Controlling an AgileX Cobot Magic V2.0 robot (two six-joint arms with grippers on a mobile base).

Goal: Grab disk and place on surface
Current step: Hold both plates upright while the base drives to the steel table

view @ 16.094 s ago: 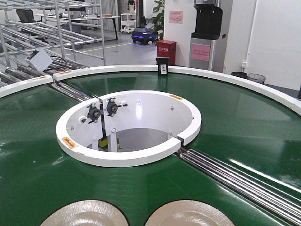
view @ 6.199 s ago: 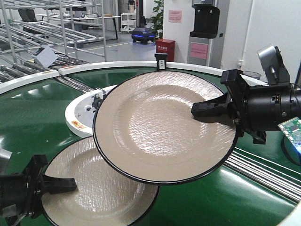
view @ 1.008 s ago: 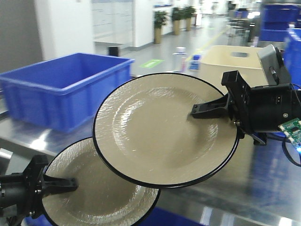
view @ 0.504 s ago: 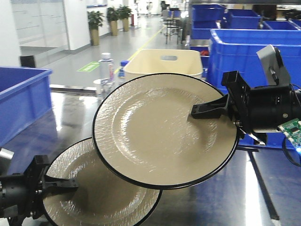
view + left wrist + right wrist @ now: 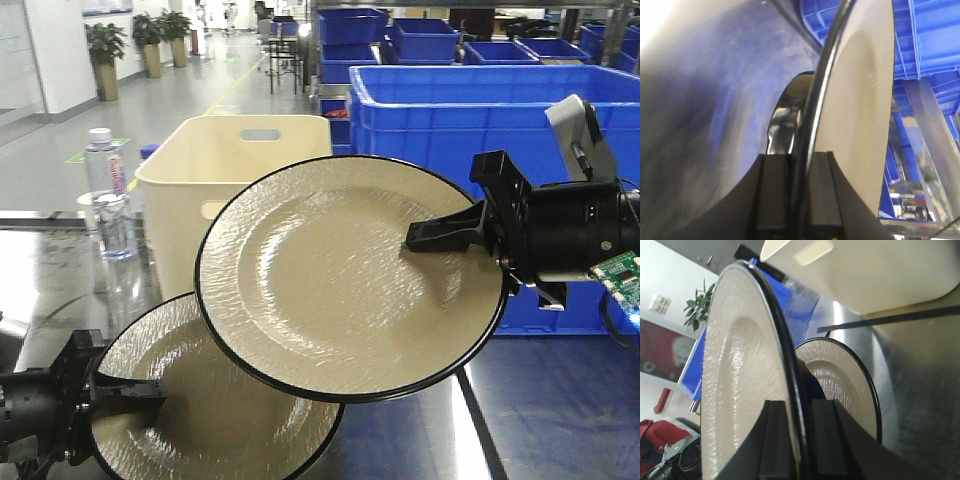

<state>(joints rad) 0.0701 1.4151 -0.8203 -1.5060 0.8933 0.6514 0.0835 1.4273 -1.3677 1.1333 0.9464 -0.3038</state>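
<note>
Two beige disks with black rims are held up in the air. The upper disk (image 5: 345, 275) is tilted toward the camera, and my right gripper (image 5: 440, 236) is shut on its right rim. The lower disk (image 5: 210, 410) sits partly behind it, with my left gripper (image 5: 125, 392) shut on its left rim. The left wrist view has the left gripper (image 5: 799, 192) clamping the lower disk (image 5: 860, 100) edge-on. In the right wrist view my right gripper (image 5: 799, 440) pinches the upper disk (image 5: 740, 390), with the lower disk (image 5: 840, 375) beyond. The dark glossy surface (image 5: 560, 410) with a black tape line (image 5: 478, 420) lies below.
A cream plastic bin (image 5: 225, 165) stands on the table behind the disks. Blue crates (image 5: 450, 110) fill the back right, one close behind the right arm. A water bottle (image 5: 105, 200) stands at the left. An open hallway runs behind.
The background has slid leftward: the cream bin moved from centre to left, and blue crates now fill the right. Both grippers and their disks keep the same places in view.
</note>
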